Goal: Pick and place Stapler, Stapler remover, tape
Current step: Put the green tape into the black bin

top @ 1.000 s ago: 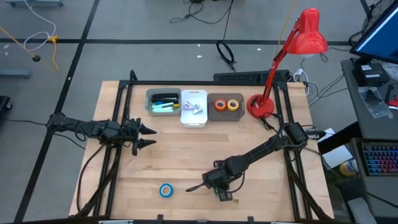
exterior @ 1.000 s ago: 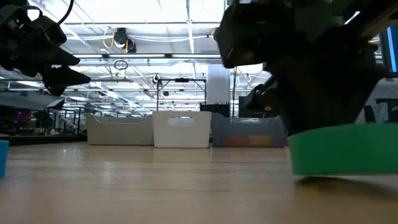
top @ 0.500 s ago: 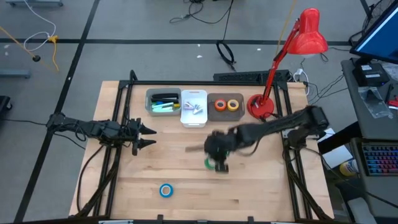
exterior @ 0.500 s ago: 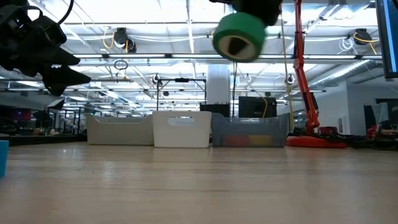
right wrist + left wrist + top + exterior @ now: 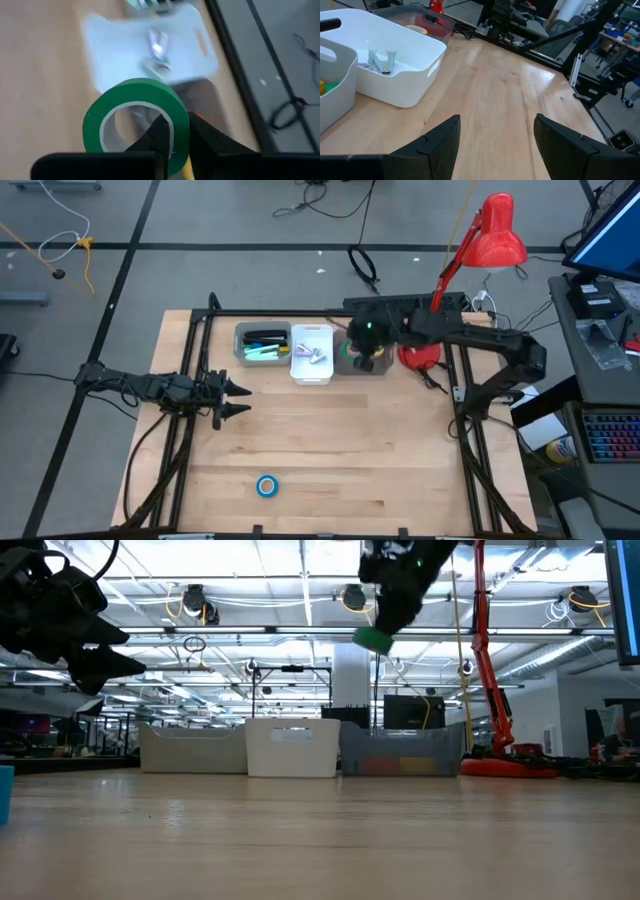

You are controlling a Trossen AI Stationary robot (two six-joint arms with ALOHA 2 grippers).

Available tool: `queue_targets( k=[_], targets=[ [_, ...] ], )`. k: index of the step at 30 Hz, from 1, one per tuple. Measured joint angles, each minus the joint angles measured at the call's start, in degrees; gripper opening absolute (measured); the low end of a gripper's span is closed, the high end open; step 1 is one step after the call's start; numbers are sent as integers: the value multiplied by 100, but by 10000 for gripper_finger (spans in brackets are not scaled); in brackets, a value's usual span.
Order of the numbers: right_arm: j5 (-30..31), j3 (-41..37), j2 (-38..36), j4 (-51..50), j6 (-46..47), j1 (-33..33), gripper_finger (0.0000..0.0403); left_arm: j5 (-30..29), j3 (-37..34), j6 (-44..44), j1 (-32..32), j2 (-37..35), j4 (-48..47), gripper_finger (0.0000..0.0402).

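Right gripper, clamped on the green ring-shaped tape roll, has swung from lower centre to the grey bin, upper centre; release comes next.

Two black jointed arms, each claw dark.

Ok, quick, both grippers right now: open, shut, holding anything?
Left gripper: open, empty, raised at the table's left side.
Right gripper: shut on the green tape, above the grey bin.

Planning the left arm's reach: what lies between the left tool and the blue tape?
Only bare tabletop lies between the left tool and the blue tape, as the high view shows.
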Motion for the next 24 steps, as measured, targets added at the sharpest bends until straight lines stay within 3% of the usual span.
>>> queue_targets(
  k=[6, 12, 24],
  targets=[
    [-25, -180, 166, -45, -935, -735, 33, -3, 0, -33, 4, 0, -1, 250],
    [-33, -949, 169, 114, -1499, -1155, 33, -5, 0, -33, 4, 0, 16, 250],
    [-48, -2333, 162, 1263, -2065, -1293, 33, -9, 0, -184, 4, 0, 19, 250]
  ],
)
